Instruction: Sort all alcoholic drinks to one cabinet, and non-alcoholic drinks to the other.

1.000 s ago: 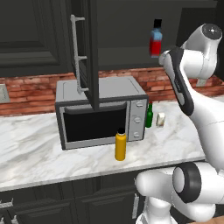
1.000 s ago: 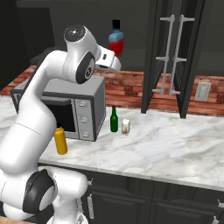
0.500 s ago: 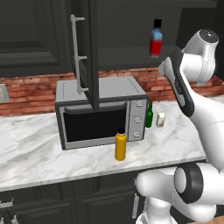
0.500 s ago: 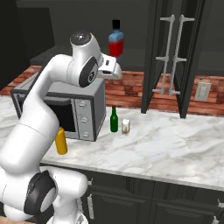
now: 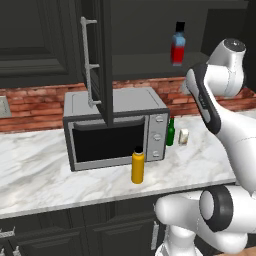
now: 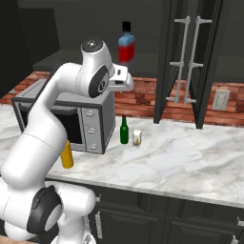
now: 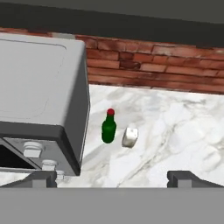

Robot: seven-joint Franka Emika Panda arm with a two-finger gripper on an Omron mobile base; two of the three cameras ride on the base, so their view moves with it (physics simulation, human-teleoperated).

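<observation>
The marble counter (image 6: 181, 162) runs past the frame edges in both base views, backed by a brick wall (image 7: 153, 65). Above it, an open dark cabinet (image 5: 145, 55) has its interior in shadow, so its back and side walls are hard to make out; its open door (image 5: 102, 60) hangs in front of the microwave (image 5: 115, 127) in the left base view and covers part of the microwave's top. In the hand view the microwave is cut off at the left edge.

The flat-sided bottle (image 6: 126, 45), blue above and red below, stands upright on the cabinet shelf. The yellow-orange bottle (image 5: 138, 167) stands on the counter just in front of the microwave; in the right base view the arm hides only its top. The green bottle (image 7: 109, 127) stands upright just beside the microwave's right side, and the small cream container (image 7: 130, 137) stands near it, apart; any label on it is too small to read.

The gripper (image 7: 111, 177) hangs high over the counter with its fingers spread wide, holding nothing; only the tips show.
</observation>
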